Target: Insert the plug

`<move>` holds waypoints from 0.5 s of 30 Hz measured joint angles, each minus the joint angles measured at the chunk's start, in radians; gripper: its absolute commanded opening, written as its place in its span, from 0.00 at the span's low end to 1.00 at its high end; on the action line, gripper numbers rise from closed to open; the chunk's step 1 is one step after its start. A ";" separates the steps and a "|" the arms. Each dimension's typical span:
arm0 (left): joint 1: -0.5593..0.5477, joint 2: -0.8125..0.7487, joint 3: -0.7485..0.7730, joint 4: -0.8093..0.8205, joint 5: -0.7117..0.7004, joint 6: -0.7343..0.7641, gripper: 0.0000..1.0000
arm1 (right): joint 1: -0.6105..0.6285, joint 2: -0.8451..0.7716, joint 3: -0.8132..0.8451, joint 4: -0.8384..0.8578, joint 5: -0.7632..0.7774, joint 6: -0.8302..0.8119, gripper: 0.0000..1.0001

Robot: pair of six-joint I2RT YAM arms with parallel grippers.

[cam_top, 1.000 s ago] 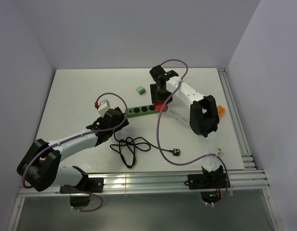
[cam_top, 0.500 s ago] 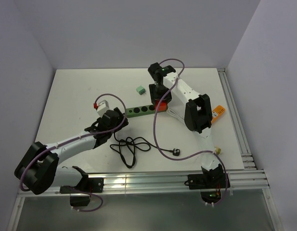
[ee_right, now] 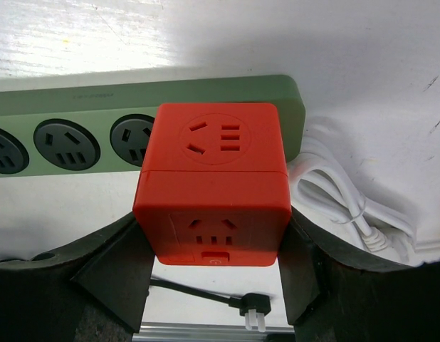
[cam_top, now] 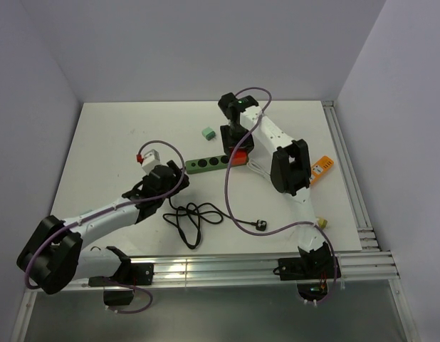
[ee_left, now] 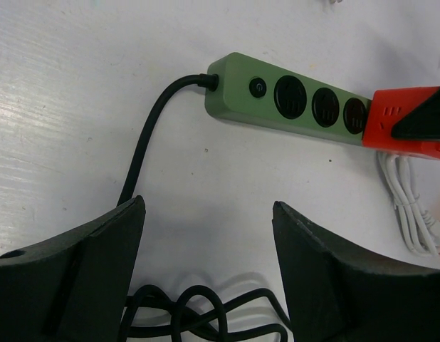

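A green power strip [cam_top: 208, 164] lies mid-table; it also shows in the left wrist view [ee_left: 295, 105] and the right wrist view [ee_right: 77, 117]. My right gripper [cam_top: 236, 146] is shut on a red cube adapter [ee_right: 213, 178] and holds it over the strip's right end. Whether its pins are seated is hidden. The cube also shows in the top view [cam_top: 238, 157] and the left wrist view [ee_left: 405, 121]. My left gripper [ee_left: 209, 214] is open and empty, just near-left of the strip's cord end, above the coiled black cord [ee_left: 198, 317].
The strip's black cord [cam_top: 195, 217] coils in front and ends in a loose black plug [cam_top: 261, 225]. A bundled white cable [ee_right: 348, 206] lies right of the cube. A small green block [cam_top: 207, 132] and an orange item [cam_top: 321, 166] lie around.
My right arm has shifted a little left and back with the red cube over the strip's right end. My left gripper has barely moved.
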 measured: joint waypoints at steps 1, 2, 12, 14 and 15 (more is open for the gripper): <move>0.000 -0.010 -0.003 0.001 0.000 0.000 0.77 | -0.001 0.000 -0.002 0.000 -0.001 0.000 0.00; 0.000 -0.018 -0.005 0.002 0.002 0.000 0.77 | -0.001 -0.011 -0.017 0.011 -0.001 0.001 0.03; 0.000 -0.047 -0.011 -0.007 0.014 0.000 0.78 | 0.004 -0.113 -0.130 0.119 0.038 0.013 0.82; 0.000 -0.060 -0.011 -0.013 0.015 0.001 0.77 | 0.006 -0.090 -0.088 0.114 0.053 0.033 0.91; 0.000 -0.067 -0.011 -0.015 0.014 0.001 0.78 | 0.006 -0.066 -0.059 0.125 0.061 0.043 0.96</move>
